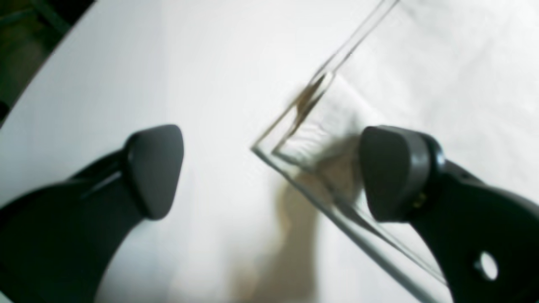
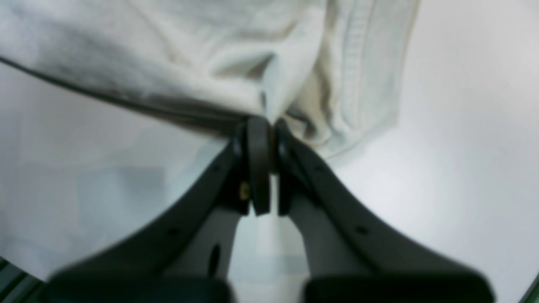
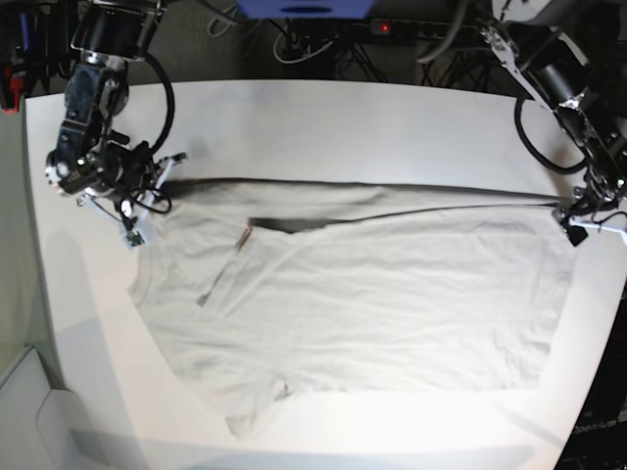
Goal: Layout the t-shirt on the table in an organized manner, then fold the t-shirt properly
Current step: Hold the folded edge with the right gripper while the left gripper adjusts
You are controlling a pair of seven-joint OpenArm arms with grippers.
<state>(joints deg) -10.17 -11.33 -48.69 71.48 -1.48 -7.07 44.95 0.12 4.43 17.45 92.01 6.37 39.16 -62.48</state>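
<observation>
The t-shirt (image 3: 353, 304) is lying spread across the middle of the table (image 3: 323, 117), its near hem toward six o'clock, seemingly stretched out for folding. At nine o'clock the right claw (image 2: 267, 126) is pinching a bunched fold shut, apparently tensioning the cloth, while at three o'clock the left claw (image 1: 269, 172) is gaping wide, gripping nothing, over a corner.
</observation>
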